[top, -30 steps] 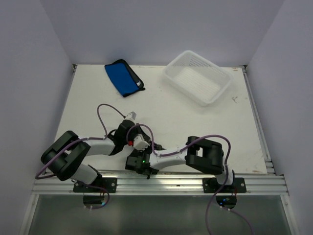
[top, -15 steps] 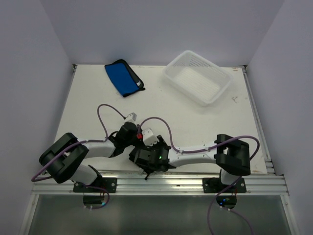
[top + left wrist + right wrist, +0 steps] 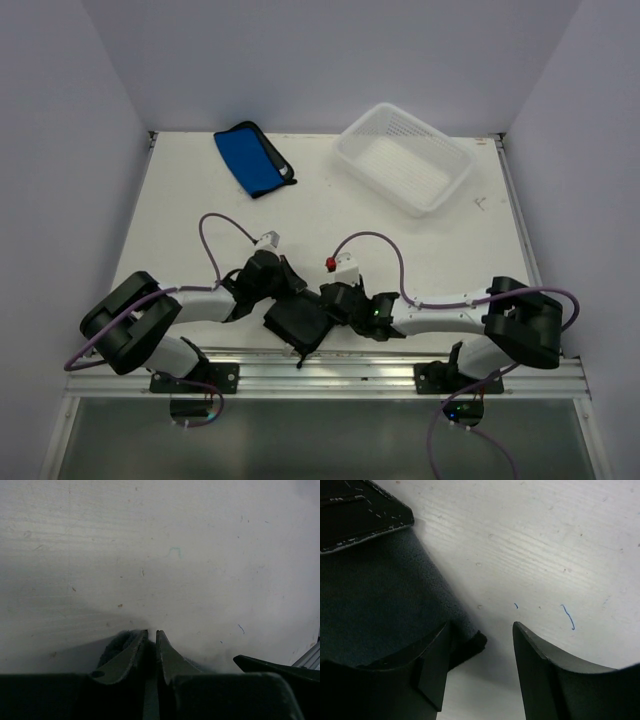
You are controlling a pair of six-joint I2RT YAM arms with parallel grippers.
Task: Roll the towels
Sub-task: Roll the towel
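The dark grey towel (image 3: 296,324) lies bunched near the table's front edge, between my two grippers. My left gripper (image 3: 289,297) is shut on its edge; in the left wrist view its fingers (image 3: 136,647) pinch dark fuzzy cloth (image 3: 114,644). My right gripper (image 3: 329,303) is open at the towel's right side. In the right wrist view its left finger (image 3: 432,665) lies over the towel's corner (image 3: 375,600) and its right finger rests over bare table. The blue towel (image 3: 250,158) with black edging lies folded at the back left, away from both grippers.
A white perforated basket (image 3: 400,168) stands at the back right. The metal rail (image 3: 400,372) of the front edge runs just in front of the dark towel. White walls close the table at the left, back and right.
My right arm has swung out to the right and its gripper has come off the top of the dark towel to its right side. The left arm has hardly moved.
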